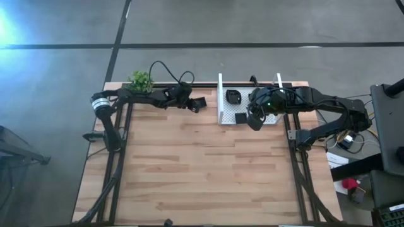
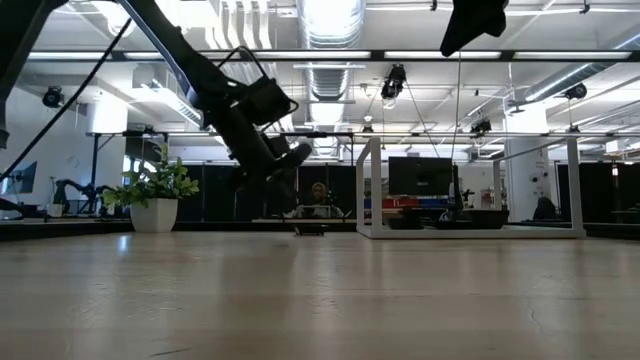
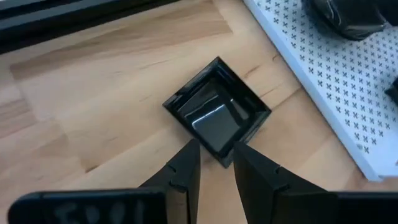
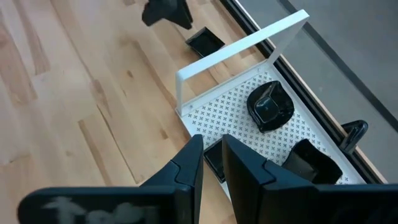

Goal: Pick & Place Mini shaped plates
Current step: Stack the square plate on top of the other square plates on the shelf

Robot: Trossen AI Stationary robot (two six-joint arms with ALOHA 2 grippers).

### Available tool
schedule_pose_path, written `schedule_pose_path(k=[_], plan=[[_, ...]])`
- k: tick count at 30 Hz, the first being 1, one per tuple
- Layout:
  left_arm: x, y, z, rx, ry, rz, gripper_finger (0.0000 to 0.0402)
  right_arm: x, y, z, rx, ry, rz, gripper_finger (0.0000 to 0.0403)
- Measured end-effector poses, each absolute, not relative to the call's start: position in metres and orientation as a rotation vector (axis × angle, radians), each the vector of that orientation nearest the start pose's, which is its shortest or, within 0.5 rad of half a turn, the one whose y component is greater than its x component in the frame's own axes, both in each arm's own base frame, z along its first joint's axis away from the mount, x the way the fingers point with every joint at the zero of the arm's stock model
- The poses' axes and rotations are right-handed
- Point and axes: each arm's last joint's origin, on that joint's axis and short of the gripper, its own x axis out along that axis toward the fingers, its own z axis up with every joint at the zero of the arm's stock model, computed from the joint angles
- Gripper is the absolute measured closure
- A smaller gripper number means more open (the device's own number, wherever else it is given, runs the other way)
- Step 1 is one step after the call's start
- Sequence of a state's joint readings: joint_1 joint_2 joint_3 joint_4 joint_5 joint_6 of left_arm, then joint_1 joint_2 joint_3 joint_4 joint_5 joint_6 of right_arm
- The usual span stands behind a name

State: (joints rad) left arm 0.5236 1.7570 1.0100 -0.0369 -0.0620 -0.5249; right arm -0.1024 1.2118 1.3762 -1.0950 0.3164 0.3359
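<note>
One square black plate (image 3: 217, 112) is sitting on the wooden counter (image 1: 202, 176) just outside the white tray (image 4: 249, 112), with the left end effector (image 3: 216, 163) hovering over it, fingers slightly parted and gripping nothing. Right end effector (image 4: 211, 163) is hanging above the tray, fingers barely apart and empty, over a round plate (image 4: 270, 106) and others.

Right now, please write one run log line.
left gripper: open over square plate on table | right gripper: above white tray | round plate: in tray
</note>
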Motion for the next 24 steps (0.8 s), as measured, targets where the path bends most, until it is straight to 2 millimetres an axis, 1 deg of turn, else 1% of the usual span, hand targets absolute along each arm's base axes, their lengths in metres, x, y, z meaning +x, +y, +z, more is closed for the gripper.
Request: schedule_pose_path(k=[6,19,24], plan=[[0.317,0.185,0.155,-0.717,0.585,0.769,0.0312,0.214,-0.031,0.374,0.201,0.855,-0.536,0.0346],[0.321,0.189,0.140,-0.766,0.576,0.794,0.0312,0.214,-0.031,0.374,0.187,0.856,-0.528,0.0346],[0.322,0.189,0.141,-0.777,0.550,0.794,0.0312,0.214,-0.031,0.374,0.184,0.855,-0.526,0.0346]])
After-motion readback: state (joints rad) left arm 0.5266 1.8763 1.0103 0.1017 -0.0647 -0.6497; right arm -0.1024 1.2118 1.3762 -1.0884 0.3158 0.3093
